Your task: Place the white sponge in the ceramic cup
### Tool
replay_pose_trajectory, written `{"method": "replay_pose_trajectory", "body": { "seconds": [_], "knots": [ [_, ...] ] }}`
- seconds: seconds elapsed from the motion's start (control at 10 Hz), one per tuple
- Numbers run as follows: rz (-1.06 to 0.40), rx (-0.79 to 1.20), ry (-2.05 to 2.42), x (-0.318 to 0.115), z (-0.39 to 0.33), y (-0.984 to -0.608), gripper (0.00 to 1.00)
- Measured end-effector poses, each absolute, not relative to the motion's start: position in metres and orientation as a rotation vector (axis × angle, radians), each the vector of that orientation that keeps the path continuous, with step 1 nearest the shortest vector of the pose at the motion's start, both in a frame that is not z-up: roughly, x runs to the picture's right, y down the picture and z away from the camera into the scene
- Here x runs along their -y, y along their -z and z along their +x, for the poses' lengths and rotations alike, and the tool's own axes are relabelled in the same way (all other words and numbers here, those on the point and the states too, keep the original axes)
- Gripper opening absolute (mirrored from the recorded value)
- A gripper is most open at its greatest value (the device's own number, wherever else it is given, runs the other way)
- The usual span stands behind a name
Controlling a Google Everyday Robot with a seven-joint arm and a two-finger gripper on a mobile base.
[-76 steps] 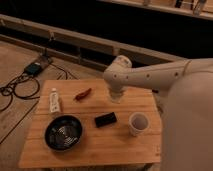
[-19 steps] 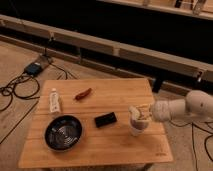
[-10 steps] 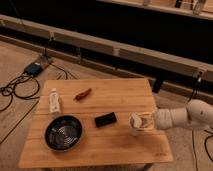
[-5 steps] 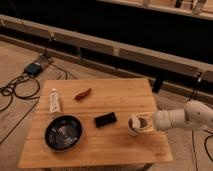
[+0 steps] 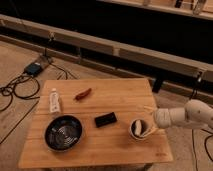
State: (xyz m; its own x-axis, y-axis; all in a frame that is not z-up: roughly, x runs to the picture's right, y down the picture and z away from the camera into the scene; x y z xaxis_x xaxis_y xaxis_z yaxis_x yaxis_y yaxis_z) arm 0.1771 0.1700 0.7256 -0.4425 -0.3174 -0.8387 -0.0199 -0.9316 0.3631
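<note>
Looking across the bench, I see the black bowl far left of my end effector, the ceramic cup touching it, the white sponge inside; my fingers are spread open.

The gripper is seen at the right table edge, beside the cup. Open wood is left along the table's back. The middle and left are occupied by a black block, bowl, tube and red pepper.
</note>
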Motion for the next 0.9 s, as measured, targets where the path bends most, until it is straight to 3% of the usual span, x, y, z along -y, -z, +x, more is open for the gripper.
{"method": "replay_pose_trajectory", "body": {
  "seconds": [0.6, 0.9],
  "knots": [
    [1.555, 0.301, 2.488, -0.119, 0.193, -0.725, 0.80],
    [1.566, 0.284, 2.477, -0.115, 0.194, -0.722, 0.80]
  ]
}}
